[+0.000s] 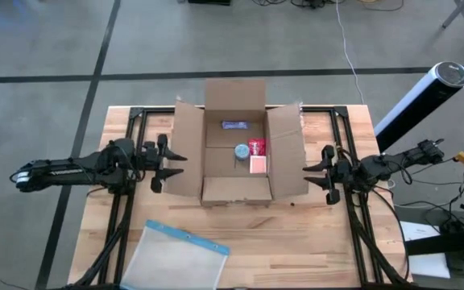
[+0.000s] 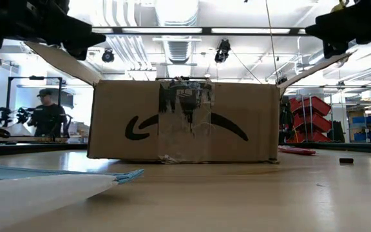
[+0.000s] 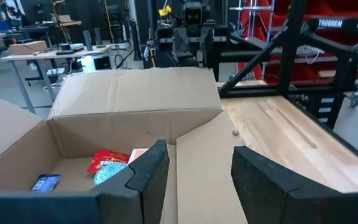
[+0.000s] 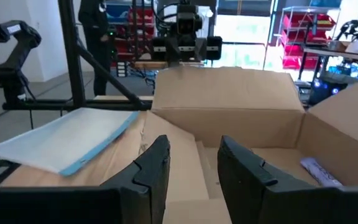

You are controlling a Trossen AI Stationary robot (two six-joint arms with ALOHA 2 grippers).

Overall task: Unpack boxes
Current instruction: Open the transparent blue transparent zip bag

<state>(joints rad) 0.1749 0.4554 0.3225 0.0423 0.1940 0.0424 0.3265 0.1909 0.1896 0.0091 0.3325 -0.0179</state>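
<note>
**High view: open cardboard box between two parted grippers**

High view shows the left gripper (image 1: pixel 170 163) at the left side of the light wooden bench (image 1: pixel 321 242), hovering just beside the left flap of the brown corrugated cardboard box (image 1: pixel 236 190). Its two dark fingers (image 3: pixel 148 174) stand apart and grasp nothing; in the left wrist view the gap between them looks over the box wall and the near flap.

Toward the near edge of the bench, left of centre, lies a clear plastic pouch with a blue edge (image 1: pixel 176 254), well apart from the box.

The box sits at the middle of the bench, nearer the far edge, with all four flaps folded outward. Inside it, on the floor, lie a small dark blue packet (image 1: pixel 234 125) near the far wall, a round pale blue object (image 1: pixel 241 151) at the centre, a red packet (image 1: pixel 256 146) just beside it, and a pink square item (image 1: pixel 258 165) next to that. In the low view the box's near wall carries a black curved mark and a strip of shiny clear tape (image 2: pixel 185 122).

At the right side, the right gripper (image 1: pixel 318 169) hovers just beside the right flap, its fingers (image 4: pixel 153 168) likewise spread and empty.
</note>
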